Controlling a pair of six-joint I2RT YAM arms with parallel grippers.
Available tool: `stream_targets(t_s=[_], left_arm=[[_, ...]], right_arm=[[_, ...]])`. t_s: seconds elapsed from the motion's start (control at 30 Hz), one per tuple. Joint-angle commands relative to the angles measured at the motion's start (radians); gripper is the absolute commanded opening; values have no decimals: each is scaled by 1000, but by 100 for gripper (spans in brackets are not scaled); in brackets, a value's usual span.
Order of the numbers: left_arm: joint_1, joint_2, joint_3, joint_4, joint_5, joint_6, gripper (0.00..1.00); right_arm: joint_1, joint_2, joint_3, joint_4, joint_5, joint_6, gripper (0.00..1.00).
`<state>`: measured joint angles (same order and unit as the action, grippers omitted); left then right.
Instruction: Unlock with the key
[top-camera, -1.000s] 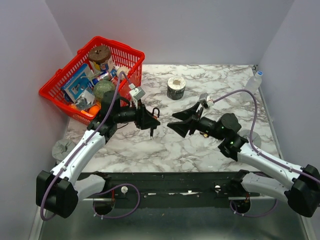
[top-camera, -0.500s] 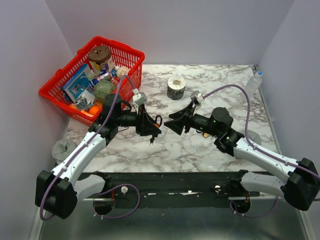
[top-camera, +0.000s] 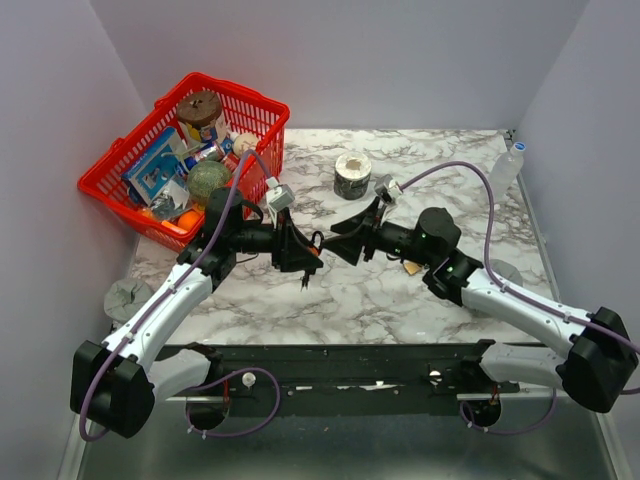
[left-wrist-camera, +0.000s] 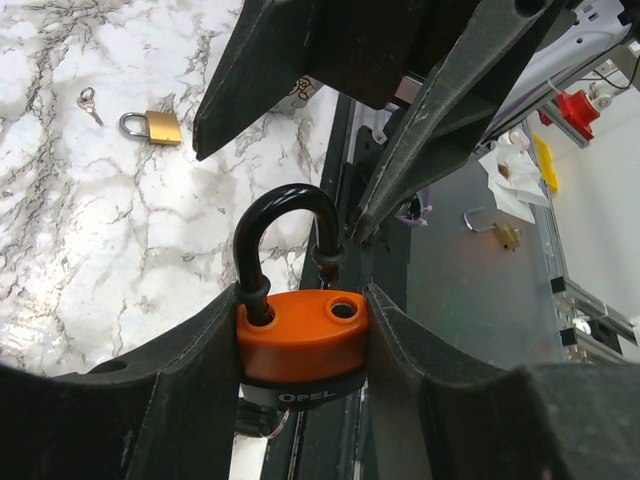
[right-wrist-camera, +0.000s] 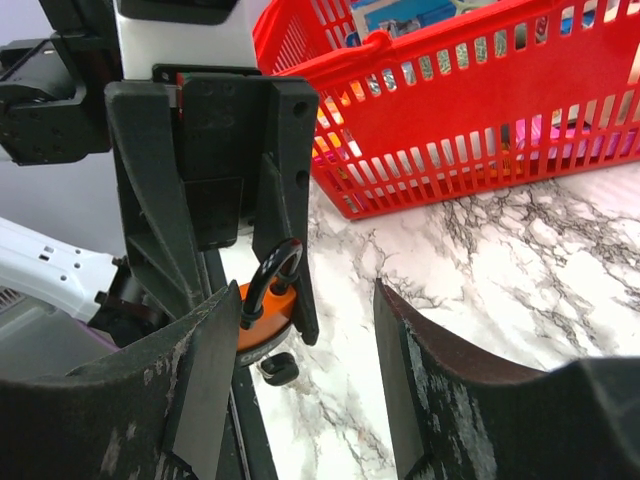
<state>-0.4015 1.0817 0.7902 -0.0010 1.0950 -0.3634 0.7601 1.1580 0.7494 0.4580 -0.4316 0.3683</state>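
Your left gripper (left-wrist-camera: 302, 330) clamps the orange-and-black padlock (left-wrist-camera: 298, 345) steady, black shackle (left-wrist-camera: 285, 200) outward. The tiny black-headed key (right-wrist-camera: 280, 370) sits at its underside, seemingly in the keyhole. Just beyond, your right gripper (right-wrist-camera: 298, 300) stands spread and unladen, poised to take that shackle.

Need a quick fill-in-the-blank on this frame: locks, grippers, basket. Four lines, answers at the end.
1. The left gripper is shut on a padlock whose upper body is ____.
2. The right gripper has its jaws ____, close to that padlock's shackle.
3. The small padlock lying on the marble table is made of ____.
4. The basket at the table's far left is coloured ____.

Missing words: orange; open; brass; red.
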Motion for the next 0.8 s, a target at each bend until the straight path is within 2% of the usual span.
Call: stream_targets(t_s=[0.0,0.13,0.23,0.53,0.77], left_arm=[[-8,-12,1,50,51,7,0],[-8,-12,4,39,45,14,0],[-8,-11,6,30,46,23,0],[-16,-6,6,44,57,12,0],[-19,-6,4,47,54,8,0]], right_arm=[[5,23,31,-11,23,3,62],[7,0,30,-79,196,21,60],[7,-18,28,-114,258,8,59],[7,97,107,-93,186,7,59],[8,123,119,-70,162,47,59]])
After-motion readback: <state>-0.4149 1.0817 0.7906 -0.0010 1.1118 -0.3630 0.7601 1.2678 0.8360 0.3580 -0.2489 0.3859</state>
